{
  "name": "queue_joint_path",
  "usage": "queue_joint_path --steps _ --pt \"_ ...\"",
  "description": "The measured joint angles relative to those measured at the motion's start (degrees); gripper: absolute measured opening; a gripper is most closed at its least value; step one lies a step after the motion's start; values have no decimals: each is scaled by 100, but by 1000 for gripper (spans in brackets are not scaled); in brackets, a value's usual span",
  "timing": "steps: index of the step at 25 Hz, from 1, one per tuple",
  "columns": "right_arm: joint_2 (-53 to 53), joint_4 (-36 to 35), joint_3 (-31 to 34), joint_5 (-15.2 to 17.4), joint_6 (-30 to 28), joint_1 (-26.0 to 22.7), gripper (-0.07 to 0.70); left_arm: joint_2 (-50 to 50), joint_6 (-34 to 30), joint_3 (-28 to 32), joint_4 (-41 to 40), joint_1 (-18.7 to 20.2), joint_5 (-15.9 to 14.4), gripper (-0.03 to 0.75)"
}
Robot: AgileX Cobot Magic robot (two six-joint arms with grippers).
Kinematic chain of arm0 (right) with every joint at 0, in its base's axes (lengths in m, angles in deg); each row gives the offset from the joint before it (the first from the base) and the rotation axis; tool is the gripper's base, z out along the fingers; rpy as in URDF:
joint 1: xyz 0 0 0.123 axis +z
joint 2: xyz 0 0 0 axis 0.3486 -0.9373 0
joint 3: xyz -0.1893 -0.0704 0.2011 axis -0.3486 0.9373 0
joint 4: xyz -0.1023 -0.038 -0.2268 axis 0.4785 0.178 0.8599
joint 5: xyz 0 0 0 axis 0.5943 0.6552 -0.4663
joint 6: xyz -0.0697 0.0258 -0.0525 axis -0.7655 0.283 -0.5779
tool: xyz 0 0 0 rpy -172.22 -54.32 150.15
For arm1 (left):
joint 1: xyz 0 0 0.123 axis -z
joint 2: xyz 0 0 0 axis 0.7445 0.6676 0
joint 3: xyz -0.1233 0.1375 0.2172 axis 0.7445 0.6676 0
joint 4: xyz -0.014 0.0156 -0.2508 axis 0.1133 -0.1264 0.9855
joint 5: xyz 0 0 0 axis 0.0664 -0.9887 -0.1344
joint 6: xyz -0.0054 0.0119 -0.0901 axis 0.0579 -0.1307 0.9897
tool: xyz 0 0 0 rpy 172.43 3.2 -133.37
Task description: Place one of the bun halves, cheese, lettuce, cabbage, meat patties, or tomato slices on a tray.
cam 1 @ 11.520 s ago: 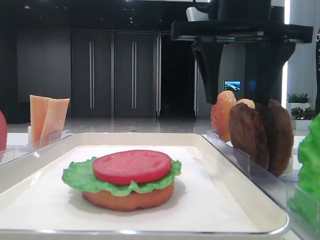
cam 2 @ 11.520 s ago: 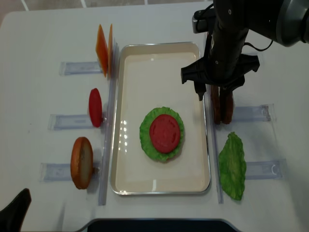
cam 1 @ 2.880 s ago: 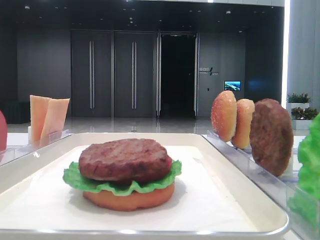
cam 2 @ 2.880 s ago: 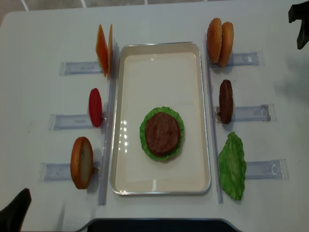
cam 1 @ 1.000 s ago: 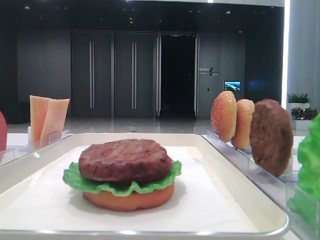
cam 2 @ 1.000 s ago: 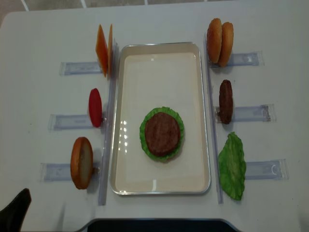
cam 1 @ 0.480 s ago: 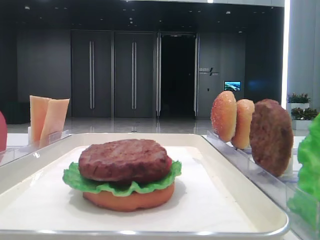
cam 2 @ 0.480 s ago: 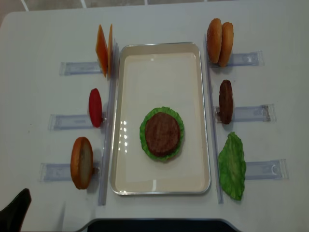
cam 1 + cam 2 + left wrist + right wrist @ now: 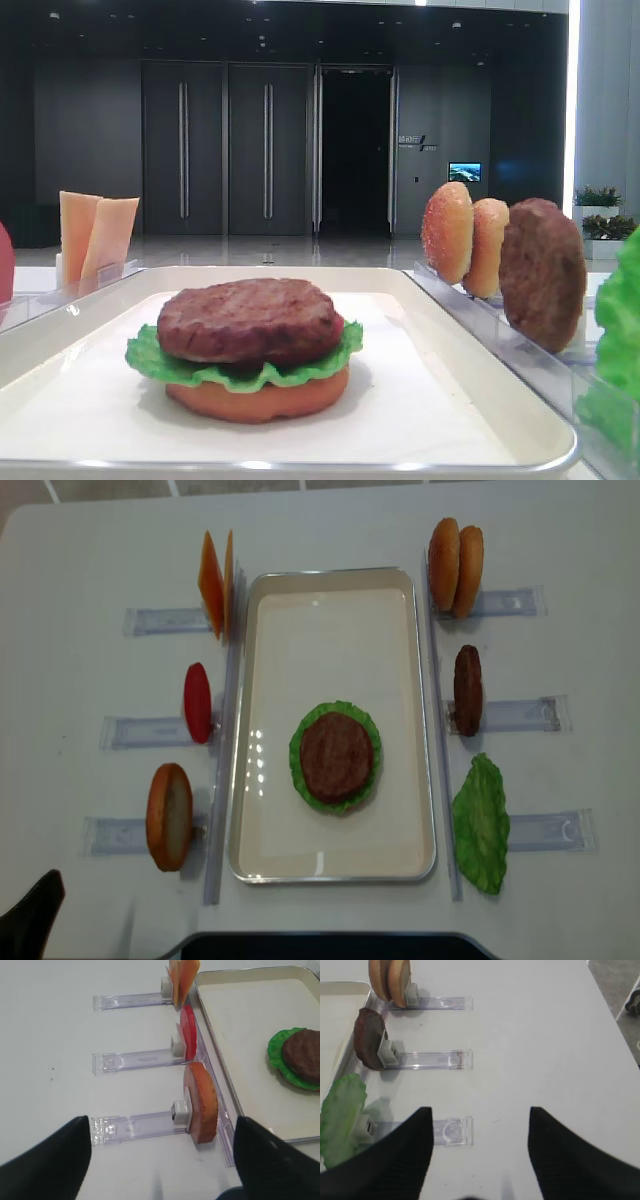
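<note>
Left gripper (image 9: 160, 1160): jaws spread wide, nothing between them. Ahead of the gap, a bun half (image 9: 201, 1102) stands on edge in its clear rack (image 9: 135, 1127); beyond it a tomato slice (image 9: 188, 1040), then cheese (image 9: 182, 975). Ahead-right, the tray (image 9: 220, 1080) carries a meat patty (image 9: 303, 1055) stacked on lettuce (image 9: 278, 1049).

Right gripper (image 9: 480, 1155): jaws released, empty. Ahead-left stand a lettuce leaf (image 9: 341, 1115), a second patty (image 9: 369, 1038) and two buns (image 9: 390, 978).

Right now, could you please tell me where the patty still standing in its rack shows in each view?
Front view: right side, upright patty.
Right wrist: upper left.
Left wrist: not in it.
Overhead: right of centre.
Shared landmark: the two buns just behind it, beside the tray.
</note>
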Motion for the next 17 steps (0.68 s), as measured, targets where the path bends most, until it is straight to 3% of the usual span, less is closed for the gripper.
queue_joint_path --steps 13,17 --pt "0 -2 0 2 66 0 429 0 0 0 0 0 0 693" --pt "0 -2 0 2 66 0 475 0 0 0 0 0 0 693"
